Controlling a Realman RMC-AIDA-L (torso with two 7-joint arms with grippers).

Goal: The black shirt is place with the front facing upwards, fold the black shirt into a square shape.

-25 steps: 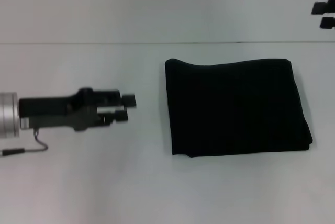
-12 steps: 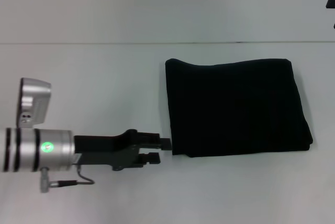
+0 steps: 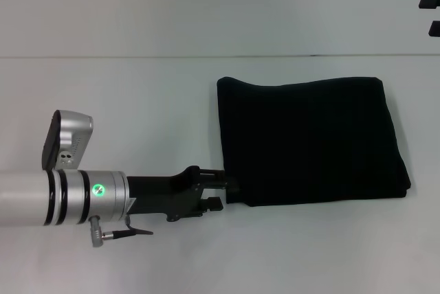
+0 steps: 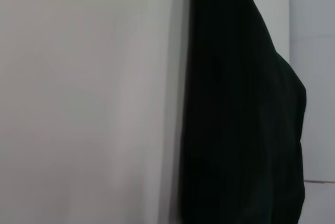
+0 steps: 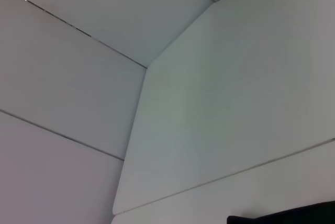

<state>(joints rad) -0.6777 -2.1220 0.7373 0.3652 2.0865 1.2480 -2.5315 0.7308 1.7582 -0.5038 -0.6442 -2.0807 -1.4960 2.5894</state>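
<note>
Black shirt [image 3: 309, 139], folded to a near-square, flat on the white surface [image 3: 137, 102]. Left end effector [image 3: 220, 191] at the shirt's near-left corner, fingers parted, upper tip touching the hem. Right end effector [image 3: 431, 14] far beyond the shirt's right edge, grip state indeterminable.

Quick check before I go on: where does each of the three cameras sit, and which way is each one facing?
Head: on the robot's head, looking down at the table; the folded black shirt, left gripper at its near-left corner, right gripper far right.
Left wrist: on the left arm, facing along the black shirt's edge; no fingers show.
Right wrist: on the right arm, mostly table.
Head and left wrist share the shirt.
</note>
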